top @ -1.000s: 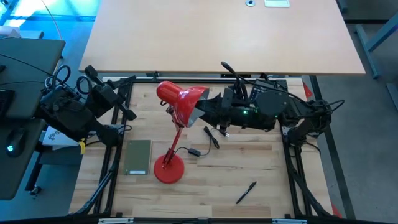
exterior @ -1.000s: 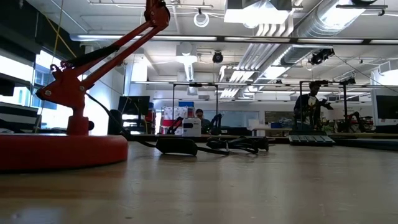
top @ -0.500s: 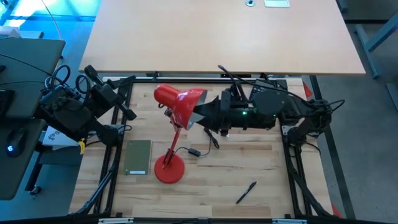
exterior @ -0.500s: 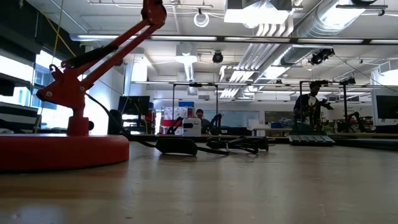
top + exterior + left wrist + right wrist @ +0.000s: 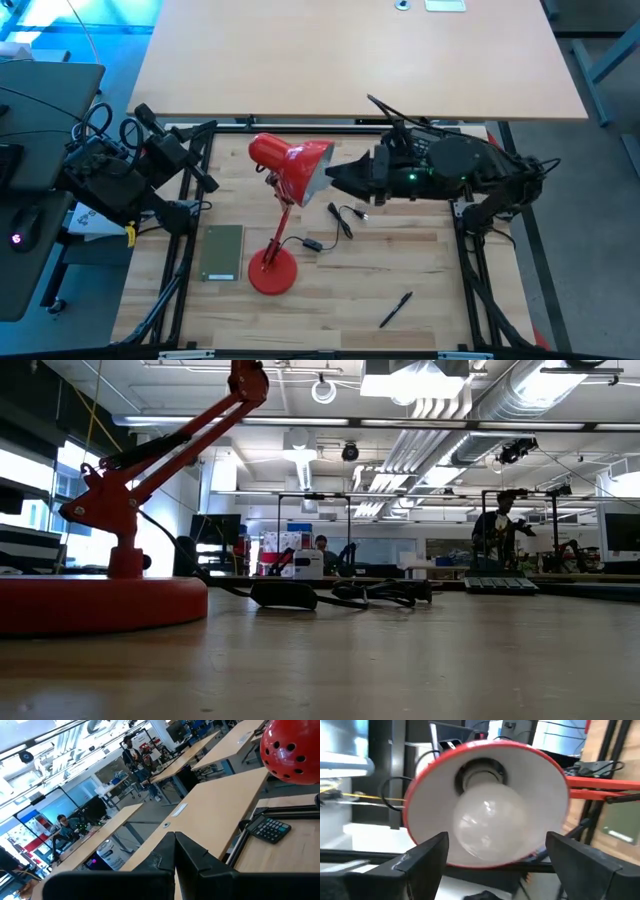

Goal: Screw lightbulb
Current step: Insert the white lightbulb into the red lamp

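The white lightbulb sits in the socket inside the red desk lamp's shade, base end in and round end facing my right gripper. The lamp stands on its round base on the table. My right gripper hovers level just off the shade's mouth. It is open, with one finger on each side of the bulb and neither touching it. My left gripper waits at the table's far left, shut on nothing.
A black pen lies near the front right. A green flat pad lies left of the lamp base. The lamp's black cord and switch trail over the middle. A calculator sits by the far frame rail.
My right gripper has drawn back from inside the shade toward the table's right edge, leaving the bulb in the socket. Its wrist has rolled a little. The lamp stands as before.
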Controlling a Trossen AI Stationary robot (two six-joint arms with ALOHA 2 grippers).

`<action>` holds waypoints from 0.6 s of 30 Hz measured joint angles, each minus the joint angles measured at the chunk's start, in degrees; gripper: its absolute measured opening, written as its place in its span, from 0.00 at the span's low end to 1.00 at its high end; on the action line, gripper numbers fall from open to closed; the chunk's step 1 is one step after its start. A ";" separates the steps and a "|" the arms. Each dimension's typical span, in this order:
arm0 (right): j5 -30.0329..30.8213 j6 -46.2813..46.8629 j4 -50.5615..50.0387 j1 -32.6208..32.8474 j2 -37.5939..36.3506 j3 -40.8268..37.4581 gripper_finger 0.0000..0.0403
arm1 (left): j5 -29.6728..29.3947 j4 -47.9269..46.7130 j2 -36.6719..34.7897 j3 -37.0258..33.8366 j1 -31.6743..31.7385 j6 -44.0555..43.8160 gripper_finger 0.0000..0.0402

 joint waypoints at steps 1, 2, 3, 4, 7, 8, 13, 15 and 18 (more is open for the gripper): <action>0.00 -1.05 -0.70 0.44 -0.21 0.00 0.81 | 0.00 0.00 0.01 0.00 0.00 0.00 0.00; -0.15 -2.59 -1.15 0.80 -0.36 0.00 0.81 | 0.00 0.00 0.02 0.00 0.00 0.00 0.00; -0.76 -4.51 -1.36 1.04 -0.60 0.00 0.81 | 0.00 0.00 0.02 0.00 0.01 0.00 0.00; -1.18 -6.92 -1.63 1.37 -0.94 0.00 0.81 | 0.00 0.00 0.00 0.00 0.00 0.00 0.00; -1.83 -19.14 -1.80 2.72 -1.85 0.00 0.81 | -0.04 0.08 -0.15 0.00 0.00 -0.15 0.00; -1.56 -24.17 -1.80 3.32 -2.09 0.00 0.81 | -0.03 0.50 -0.21 0.00 -0.01 -0.65 0.00; 2.81 -54.41 -1.20 5.85 -2.15 0.00 0.81 | 4.28 7.62 -1.23 0.00 0.01 -5.45 0.00; 3.31 -71.77 -0.58 5.99 -1.99 0.01 0.81 | 6.83 11.59 -1.67 0.04 0.01 -6.36 0.00; 5.85 -96.12 0.48 5.99 -1.85 0.01 0.81 | 8.86 17.83 -1.65 0.04 -0.03 -6.61 0.00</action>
